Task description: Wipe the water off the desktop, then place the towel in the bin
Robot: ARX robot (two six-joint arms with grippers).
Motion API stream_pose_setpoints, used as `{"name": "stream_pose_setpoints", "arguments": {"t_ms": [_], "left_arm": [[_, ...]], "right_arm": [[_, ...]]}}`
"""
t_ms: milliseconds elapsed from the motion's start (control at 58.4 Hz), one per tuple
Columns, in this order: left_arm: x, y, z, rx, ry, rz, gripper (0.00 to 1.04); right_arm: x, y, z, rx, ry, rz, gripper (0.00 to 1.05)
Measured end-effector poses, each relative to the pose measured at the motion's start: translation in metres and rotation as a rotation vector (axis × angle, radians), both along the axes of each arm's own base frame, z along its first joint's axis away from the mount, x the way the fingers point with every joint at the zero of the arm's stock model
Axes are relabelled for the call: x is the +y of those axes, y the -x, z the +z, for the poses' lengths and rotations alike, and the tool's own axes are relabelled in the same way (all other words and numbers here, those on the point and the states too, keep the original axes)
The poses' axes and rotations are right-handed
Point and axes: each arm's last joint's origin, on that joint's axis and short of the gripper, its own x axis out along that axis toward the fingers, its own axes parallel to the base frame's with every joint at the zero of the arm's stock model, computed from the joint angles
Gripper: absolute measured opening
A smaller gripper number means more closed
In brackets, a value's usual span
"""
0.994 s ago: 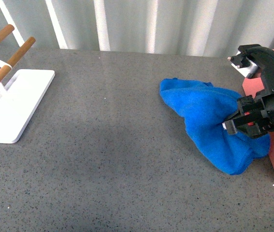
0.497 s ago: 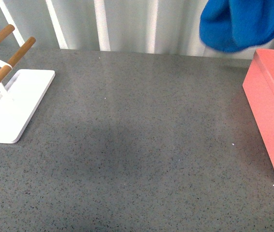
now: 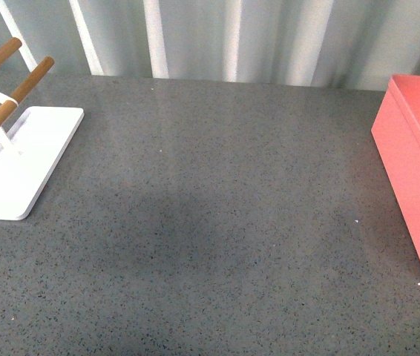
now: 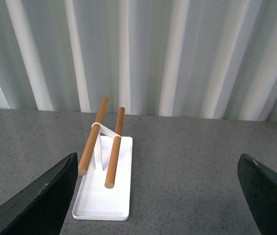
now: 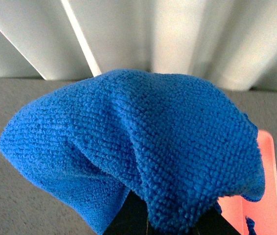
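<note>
The bright blue towel [image 5: 138, 147] fills the right wrist view, bunched and hanging from my right gripper [image 5: 165, 226], which is shut on it. The salmon-pink bin [image 5: 268, 196] shows just behind the towel in that view, and at the right edge of the front view [image 3: 418, 163]. The dark grey speckled desktop [image 3: 217, 222] lies bare in the front view; neither arm nor the towel shows there. My left gripper [image 4: 160, 196] is open and empty, its dark fingers [image 4: 35, 200] wide apart above the desktop.
A white stand [image 3: 17, 159] with wooden rods [image 3: 2, 111] sits at the far left of the desktop; it also shows in the left wrist view [image 4: 104, 186]. A pale ribbed wall [image 3: 232, 37] runs along the back edge.
My right gripper lifted the towel off the desktop beside the bin, up past the top right of the front view, and it is now out of that view.
</note>
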Motion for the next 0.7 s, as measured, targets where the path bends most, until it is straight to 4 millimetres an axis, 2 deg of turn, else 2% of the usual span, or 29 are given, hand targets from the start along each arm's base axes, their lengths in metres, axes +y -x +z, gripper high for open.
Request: {"name": "stream_pose_setpoints", "arguments": {"t_ms": [103,240,394,702], "left_arm": [[0.000,0.000,0.000,0.000,0.000,0.000,0.98],[0.000,0.000,0.000,0.000,0.000,0.000,0.98],[0.000,0.000,0.000,0.000,0.000,0.000,0.98],[0.000,0.000,0.000,0.000,0.000,0.000,0.98]], "right_arm": [[-0.022,-0.006,-0.030,0.146,-0.022,-0.067,0.04],[-0.039,-0.014,-0.068,0.320,-0.087,-0.130,0.04],[-0.042,-0.018,-0.089,0.386,-0.071,-0.167,0.04],[-0.035,-0.020,-0.124,0.479,-0.050,-0.185,0.05]]}}
